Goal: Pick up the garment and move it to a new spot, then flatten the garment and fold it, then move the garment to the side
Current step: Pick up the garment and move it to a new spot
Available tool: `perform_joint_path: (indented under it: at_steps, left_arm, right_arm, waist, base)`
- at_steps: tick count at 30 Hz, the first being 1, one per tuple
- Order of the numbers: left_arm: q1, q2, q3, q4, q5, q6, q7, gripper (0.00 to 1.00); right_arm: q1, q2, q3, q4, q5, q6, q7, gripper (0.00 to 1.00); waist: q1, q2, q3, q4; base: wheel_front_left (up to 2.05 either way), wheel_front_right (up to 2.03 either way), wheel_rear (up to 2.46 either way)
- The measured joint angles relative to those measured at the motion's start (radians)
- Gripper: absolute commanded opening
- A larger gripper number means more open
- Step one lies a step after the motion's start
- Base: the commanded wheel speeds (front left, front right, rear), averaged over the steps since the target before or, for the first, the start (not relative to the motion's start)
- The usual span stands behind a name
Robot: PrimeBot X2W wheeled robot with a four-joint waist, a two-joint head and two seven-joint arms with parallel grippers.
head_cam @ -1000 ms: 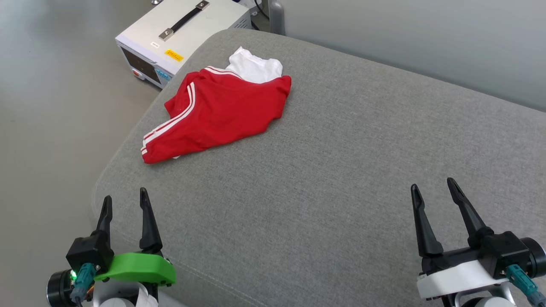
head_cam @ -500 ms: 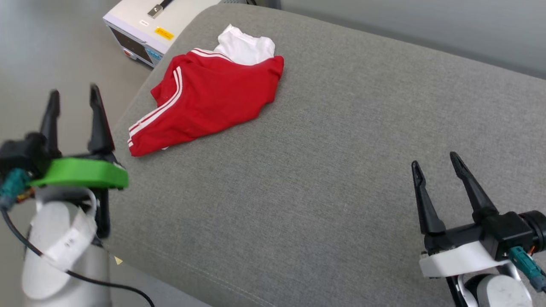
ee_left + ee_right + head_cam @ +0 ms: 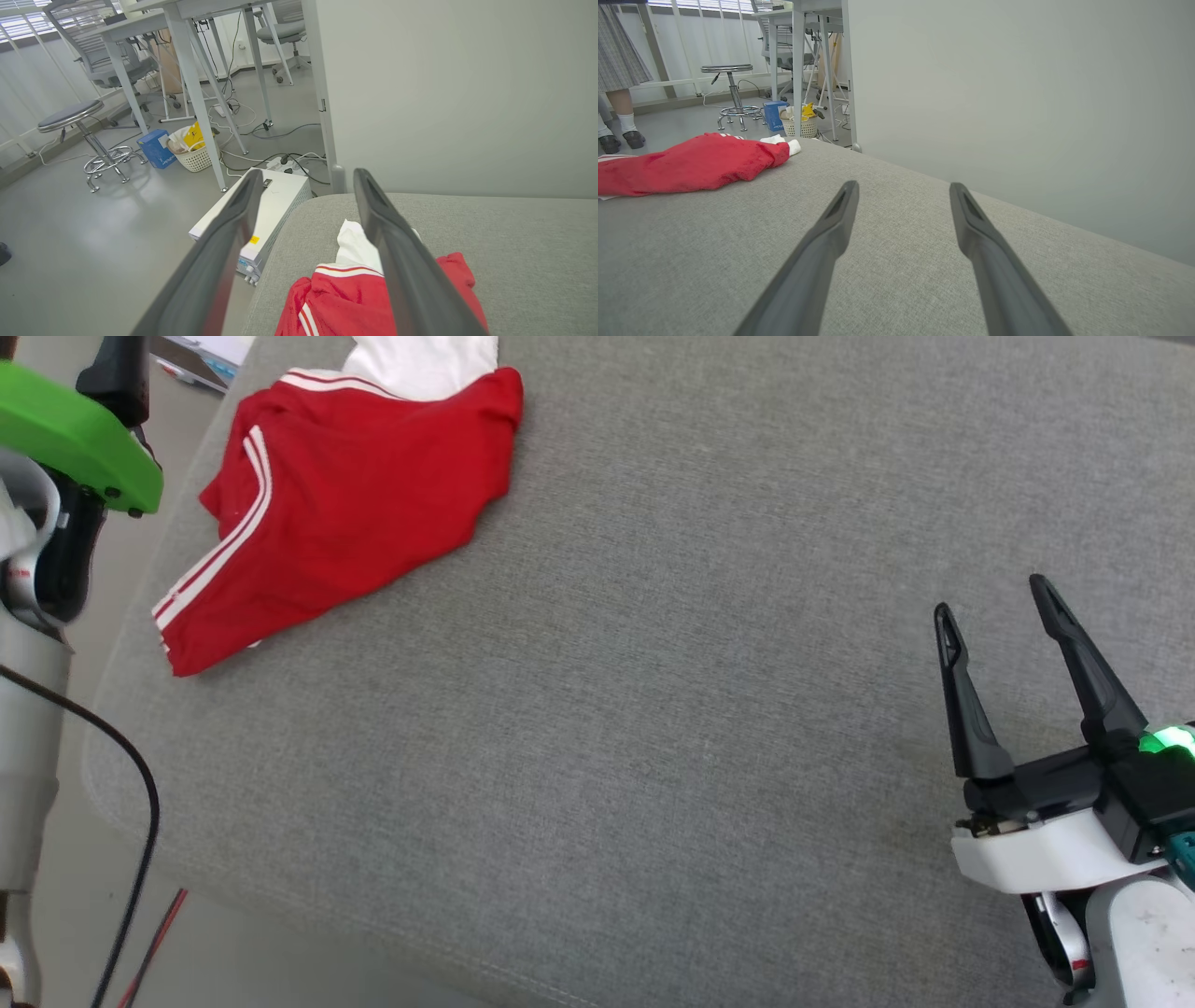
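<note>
One crumpled red-and-white T-shirt [image 3: 355,504], one grey fabric cushion [image 3: 653,709], two black long-fingered tools — left tool [image 3: 307,173], right tool [image 3: 991,594] — one white metal box [image 3: 280,196], one round chrome stool [image 3: 70,114].

Nothing can be read. The yellow sticker [image 3: 253,240] on the white case [image 3: 280,196] just beyond the left tool [image 3: 307,172], and the print on the blue box [image 3: 156,148] farther off, are too small.

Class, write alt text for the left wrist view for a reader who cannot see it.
The open left gripper frames a crumpled red and white garment between its dark fingers, at the corner of a grey cushion. A white box sits on the floor beside it, with desks and a stool beyond.
</note>
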Motion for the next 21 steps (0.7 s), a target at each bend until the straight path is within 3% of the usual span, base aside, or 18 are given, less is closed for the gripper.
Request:
perform_joint_path:
  at_steps: [6,11,16,21]
  left_arm:
    - [-0.111,0.085,-0.183,0.060,-0.253,0.000,0.344,1.00]
    - [-0.163,0.128,-0.304,0.085,-0.392,0.000,0.587,1.00]
    - [-0.179,0.139,-0.400,0.112,-0.452,0.000,0.713,1.00]
    - [-0.179,0.132,-0.484,0.170,-0.465,0.000,0.756,1.00]
  right_arm:
    - [-0.019,-0.023,-0.004,-0.027,-0.001,0.000,0.000,1.00]
    - [-0.038,-0.036,-0.010,-0.041,-0.002,0.000,0.000,1.00]
    - [-0.047,-0.044,-0.013,-0.045,-0.002,0.000,0.000,1.00]
    - [-0.052,-0.046,-0.013,-0.045,-0.002,0.000,0.000,1.00]
  waist:
    - [0.0000,0.0000,0.058,-0.043]
    - [-0.0001,0.0000,0.104,-0.072]
    - [0.0000,0.0000,0.144,-0.097]
    - [-0.0001,0.0000,0.176,-0.123]
  base:
    - [0.00,0.00,0.00]
    - [0.00,0.00,0.00]
    - [0.00,0.00,0.00]
    - [0.00,0.00,0.00]
